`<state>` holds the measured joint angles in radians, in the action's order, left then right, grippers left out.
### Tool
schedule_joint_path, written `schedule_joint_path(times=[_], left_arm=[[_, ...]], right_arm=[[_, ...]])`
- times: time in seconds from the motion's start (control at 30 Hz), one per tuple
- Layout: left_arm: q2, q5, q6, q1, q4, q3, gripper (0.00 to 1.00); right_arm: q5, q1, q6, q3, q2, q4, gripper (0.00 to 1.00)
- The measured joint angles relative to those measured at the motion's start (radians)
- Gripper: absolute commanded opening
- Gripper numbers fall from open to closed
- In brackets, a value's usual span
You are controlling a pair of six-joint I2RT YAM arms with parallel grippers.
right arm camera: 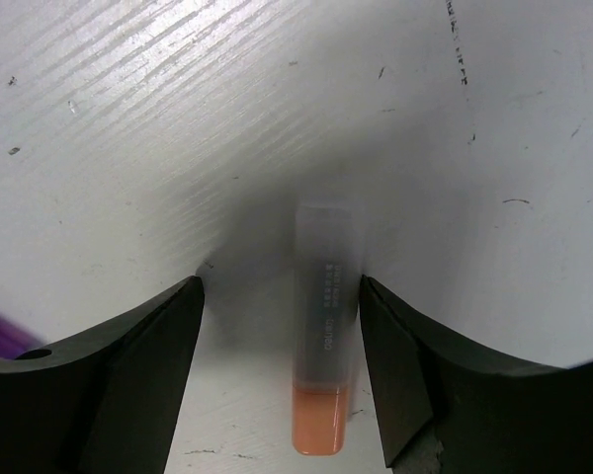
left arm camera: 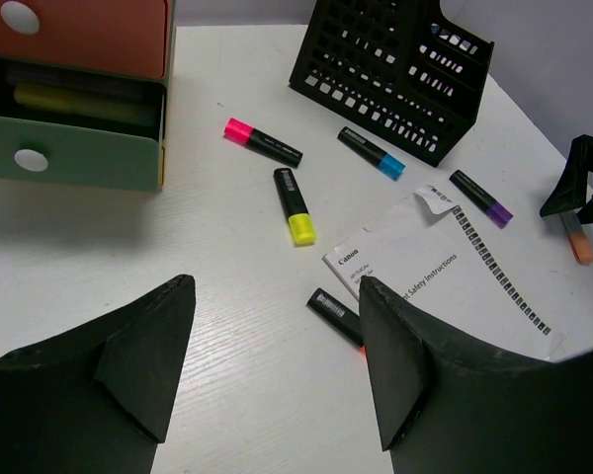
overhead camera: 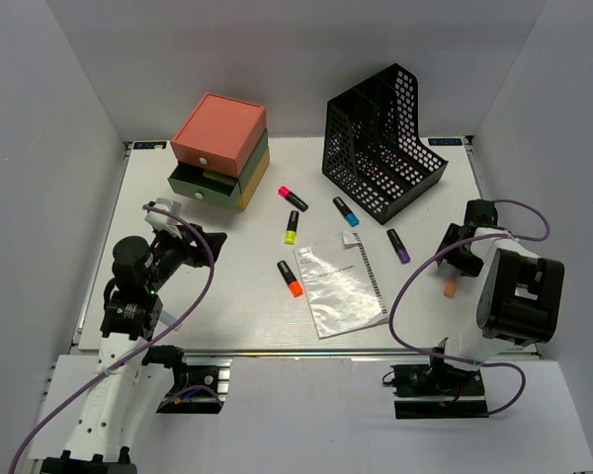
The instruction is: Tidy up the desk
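Note:
The white desk (overhead camera: 227, 311) holds several loose highlighters: pink (overhead camera: 293, 197), yellow (overhead camera: 292, 228), blue (overhead camera: 346, 210), purple (overhead camera: 398, 246) and orange (overhead camera: 290, 278). A booklet in a clear bag (overhead camera: 338, 286) lies mid-desk. My right gripper (overhead camera: 457, 261) is open and low over the desk at the right. A grey marker with an orange end (right arm camera: 323, 336) lies flat between its fingers, closer to the right finger, and its orange end shows in the top view (overhead camera: 451, 288). My left gripper (overhead camera: 178, 230) is open and empty at the left, below the drawer box.
A stacked pink-green-yellow drawer box (overhead camera: 220, 148) stands at the back left with its green drawer (left arm camera: 69, 148) pulled open and something yellow inside. A black mesh file holder (overhead camera: 383, 143) stands at the back right. A metal rail (overhead camera: 306, 353) runs along the near edge.

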<state>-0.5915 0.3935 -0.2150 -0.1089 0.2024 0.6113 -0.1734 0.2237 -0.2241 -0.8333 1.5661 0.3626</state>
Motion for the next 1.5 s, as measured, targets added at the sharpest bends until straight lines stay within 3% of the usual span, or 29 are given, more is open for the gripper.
schedule_joint_path(times=[0.3, 0.53, 1.17, 1.5], left_arm=[[0.011, 0.000, -0.003, 0.000, 0.000, 0.000, 0.77], [0.016, 0.000, -0.004, 0.000, 0.003, -0.001, 0.77], [0.035, 0.000, -0.009, 0.000, 0.008, -0.001, 0.77], [0.048, 0.000, -0.010, 0.000, 0.008, -0.001, 0.77]], right_arm=[[0.026, 0.021, 0.025, -0.005, 0.008, -0.003, 0.65], [0.034, 0.046, 0.037, -0.010, 0.013, -0.006, 0.53], [0.073, 0.060, 0.076, 0.012, -0.009, -0.038, 0.02], [0.227, 0.035, 0.224, 0.051, -0.204, -0.034, 0.00]])
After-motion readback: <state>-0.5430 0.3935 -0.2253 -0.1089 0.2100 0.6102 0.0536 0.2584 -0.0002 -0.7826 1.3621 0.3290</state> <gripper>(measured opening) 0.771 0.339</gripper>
